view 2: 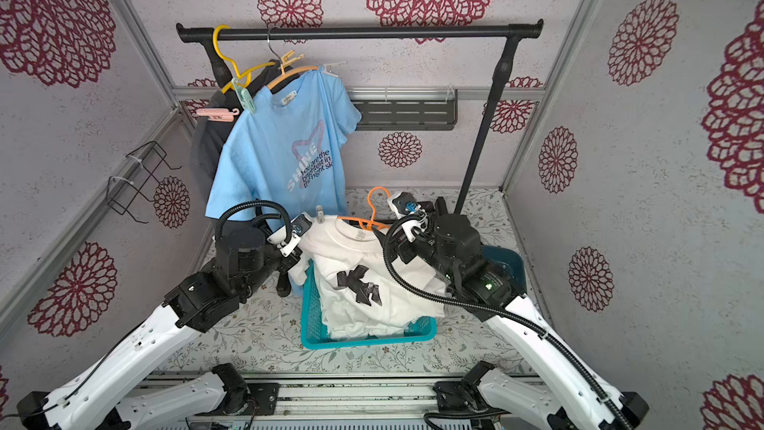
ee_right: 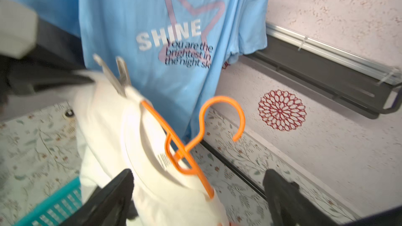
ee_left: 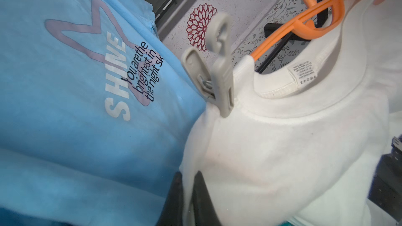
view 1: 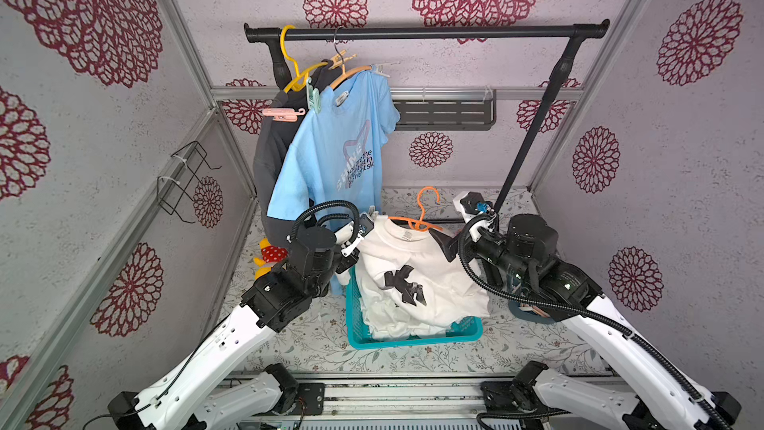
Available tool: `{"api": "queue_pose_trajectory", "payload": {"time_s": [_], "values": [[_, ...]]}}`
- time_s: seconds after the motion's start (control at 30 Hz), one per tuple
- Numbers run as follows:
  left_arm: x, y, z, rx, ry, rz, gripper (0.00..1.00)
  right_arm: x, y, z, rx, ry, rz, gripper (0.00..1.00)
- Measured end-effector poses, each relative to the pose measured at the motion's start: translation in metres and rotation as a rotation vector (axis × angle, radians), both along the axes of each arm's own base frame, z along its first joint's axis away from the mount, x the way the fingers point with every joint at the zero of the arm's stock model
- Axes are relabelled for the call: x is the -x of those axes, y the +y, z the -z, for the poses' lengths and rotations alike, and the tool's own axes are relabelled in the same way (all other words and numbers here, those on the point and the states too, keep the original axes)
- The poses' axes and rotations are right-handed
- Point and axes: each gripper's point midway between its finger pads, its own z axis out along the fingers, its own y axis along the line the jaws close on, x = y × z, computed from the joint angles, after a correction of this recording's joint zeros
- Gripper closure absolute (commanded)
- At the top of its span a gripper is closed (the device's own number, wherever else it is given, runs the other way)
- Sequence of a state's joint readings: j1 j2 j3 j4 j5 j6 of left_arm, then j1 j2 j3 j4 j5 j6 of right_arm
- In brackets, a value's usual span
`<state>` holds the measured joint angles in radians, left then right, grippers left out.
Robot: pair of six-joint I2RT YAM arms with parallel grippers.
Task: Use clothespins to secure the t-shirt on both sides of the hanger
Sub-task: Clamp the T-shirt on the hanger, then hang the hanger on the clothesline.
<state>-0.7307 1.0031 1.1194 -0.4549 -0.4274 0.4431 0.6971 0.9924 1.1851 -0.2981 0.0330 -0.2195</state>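
Observation:
A white t-shirt (view 1: 413,258) (ee_left: 282,138) hangs on an orange hanger (view 1: 421,208) (ee_right: 217,109) over a teal basket. A whitish-grey clothespin (ee_left: 219,70) (view 2: 319,213) is clipped on the shirt's left shoulder, over the hanger arm. Just below that clothespin, my left gripper (ee_left: 188,172) (view 1: 351,248) is shut on a fold of the white t-shirt. My right gripper (ee_right: 199,173) stands open at the other shoulder. The hanger's arm end and the shirt cloth lie between its wide-apart fingers (ee_right: 117,192).
A blue t-shirt (view 1: 330,150) and a dark garment hang at the left of the black rail (view 1: 426,33), with mint (view 1: 314,97) and pink (view 1: 283,114) clothespins on them. The teal basket (view 1: 413,341) holds white laundry. The rack's slanted pole (view 1: 525,146) stands behind my right arm.

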Motion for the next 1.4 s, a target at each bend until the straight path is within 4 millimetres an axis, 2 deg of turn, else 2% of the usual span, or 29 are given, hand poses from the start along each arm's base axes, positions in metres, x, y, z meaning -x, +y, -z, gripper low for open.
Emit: {"api": "queue_pose_trajectory", "payload": {"time_s": [0.17, 0.3, 0.4, 0.67, 1.27, 1.4], "values": [[0.003, 0.003, -0.009, 0.021, -0.014, -0.008, 1.0, -0.001, -0.009, 0.042, 0.193, 0.009, 0.005, 0.25], [0.006, 0.0, -0.009, 0.021, -0.013, 0.002, 1.0, -0.01, -0.008, 0.057, 0.294, 0.003, 0.008, 0.34], [0.008, -0.002, -0.008, 0.014, -0.008, 0.008, 1.0, -0.018, -0.002, 0.063, 0.346, -0.001, 0.012, 0.37], [0.01, -0.004, -0.011, 0.002, -0.01, 0.009, 1.0, -0.027, 0.013, 0.065, 0.433, -0.049, -0.008, 0.45], [0.012, -0.014, -0.013, -0.011, -0.002, 0.026, 1.0, -0.047, 0.039, 0.061, 0.496, -0.094, -0.024, 0.48], [0.013, -0.014, -0.015, -0.001, 0.001, 0.024, 1.0, -0.052, 0.043, 0.062, 0.493, -0.1, -0.018, 0.59]]}}
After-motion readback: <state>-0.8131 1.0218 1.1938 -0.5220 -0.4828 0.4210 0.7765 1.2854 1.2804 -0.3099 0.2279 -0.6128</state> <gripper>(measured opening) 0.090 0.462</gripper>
